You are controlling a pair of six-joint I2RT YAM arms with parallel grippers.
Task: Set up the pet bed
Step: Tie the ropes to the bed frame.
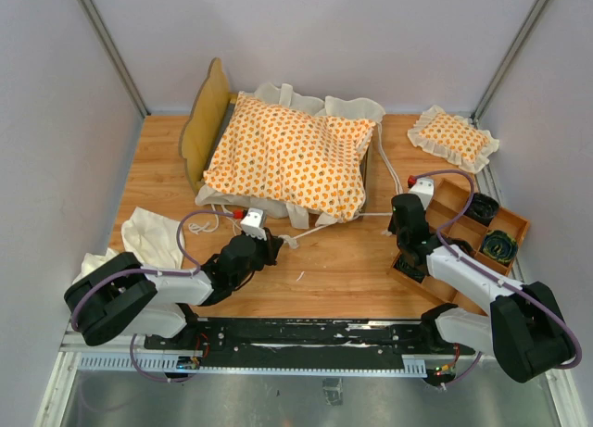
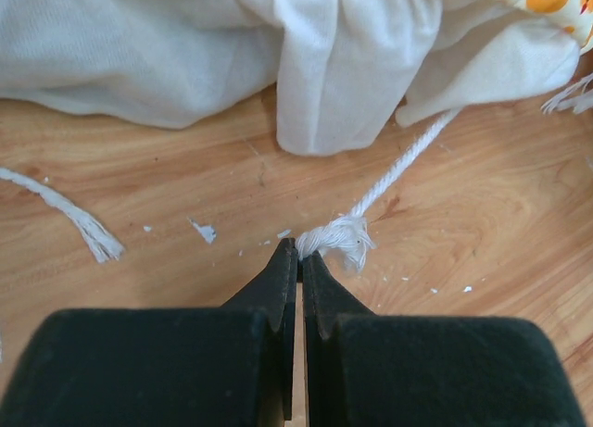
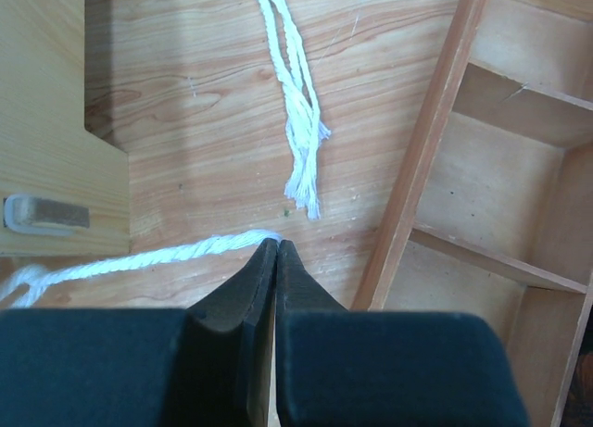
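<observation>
The pet bed's light-wood frame (image 1: 206,121) stands at the back left. The orange-patterned cushion (image 1: 287,158) with its cream ruffle (image 2: 343,66) lies over the frame. My left gripper (image 1: 275,244) is low at the cushion's near edge. Its jaws (image 2: 300,251) are shut on the frayed end of a white tie string (image 2: 338,237) that runs back up under the ruffle. My right gripper (image 1: 394,225) is at the bed's right side, between the frame (image 3: 46,121) and the tray. It (image 3: 276,244) is shut on the end of another tie string (image 3: 139,257) stretched above the table.
A small square orange-patterned pillow (image 1: 454,138) lies at the back right. A plain cream cloth (image 1: 148,237) is bunched near the left arm. A compartmented wooden tray (image 1: 482,232) sits close to the right of my right gripper. A loose pair of strings (image 3: 296,121) lies ahead of it.
</observation>
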